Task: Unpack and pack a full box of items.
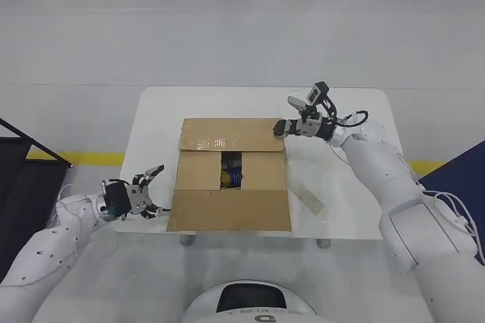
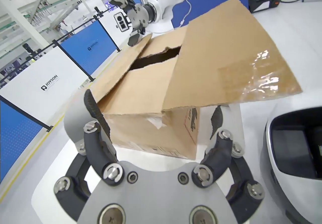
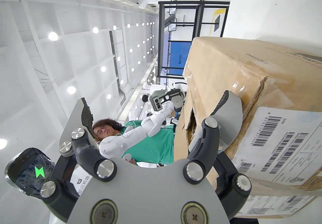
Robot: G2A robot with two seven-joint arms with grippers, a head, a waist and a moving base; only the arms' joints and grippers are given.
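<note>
Cardboard box (image 1: 202, 206) sits in the middle of the white table (image 1: 339, 121), at the centre of my top view. Its flaps are folded over but not sealed. A dark gap between them shows blue and yellow items (image 1: 233, 174) inside, too small for me to name. From the left wrist camera I see the nearest flap tilted up, with shiny tape on its surface.

My right gripper (image 1: 288, 115) is at the box's upper right corner in the top view. Its jaws are spread wide and hold nothing. One finger (image 3: 227, 114) rests against the torn cardboard edge at that corner, while the other stands out in free air.

My left gripper (image 1: 156, 194) is at the lower left, just beside the box's left side near its lower corner, with its lower finger under the raised near flap. Its jaws are also spread and empty.

A pale strip (image 1: 307, 196) lies flat on the table to the right of the box.
</note>
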